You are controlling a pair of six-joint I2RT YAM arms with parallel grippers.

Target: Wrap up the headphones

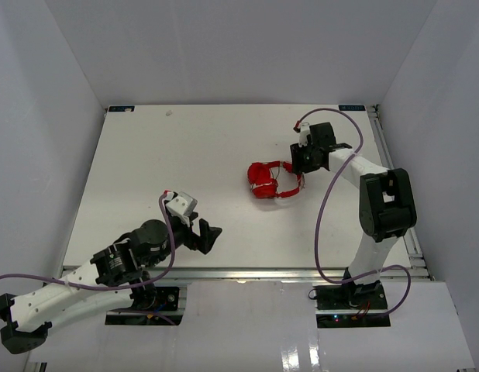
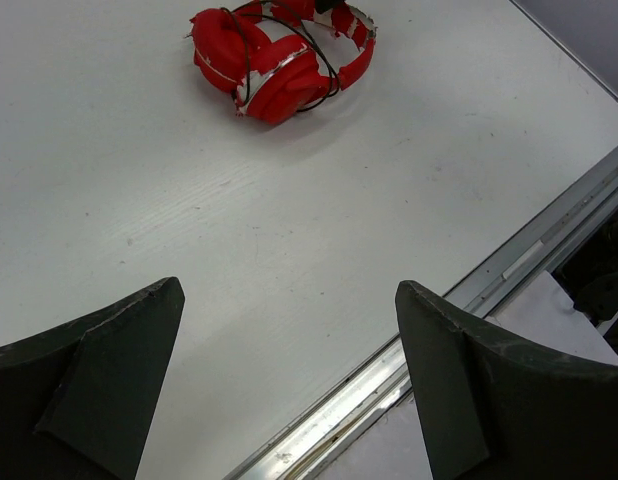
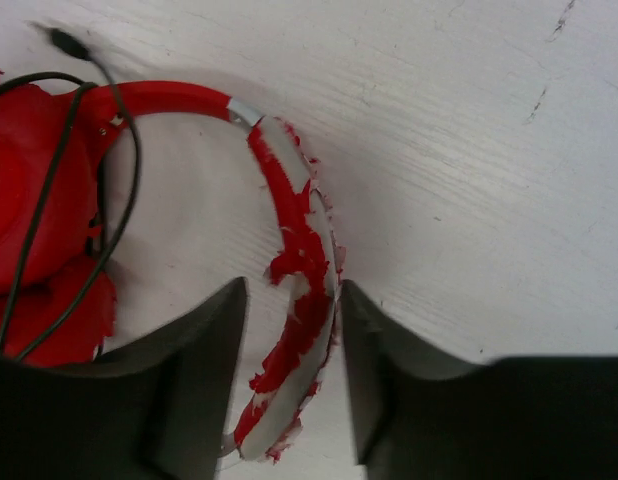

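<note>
One flaking red band of the headphones (image 2: 284,85) between the fingers of the right pincer (image 3: 292,292); left pincer (image 2: 287,290) gapes wide

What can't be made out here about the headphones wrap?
Top external: cord turns on the headphones, too thin to count.
Right wrist: ear cups cut off by left edge; plug blurred.
Right wrist: whether the right gripper presses the headband; its fingers hide the contact.
Left wrist: headband's far side cut off by top edge.
</note>
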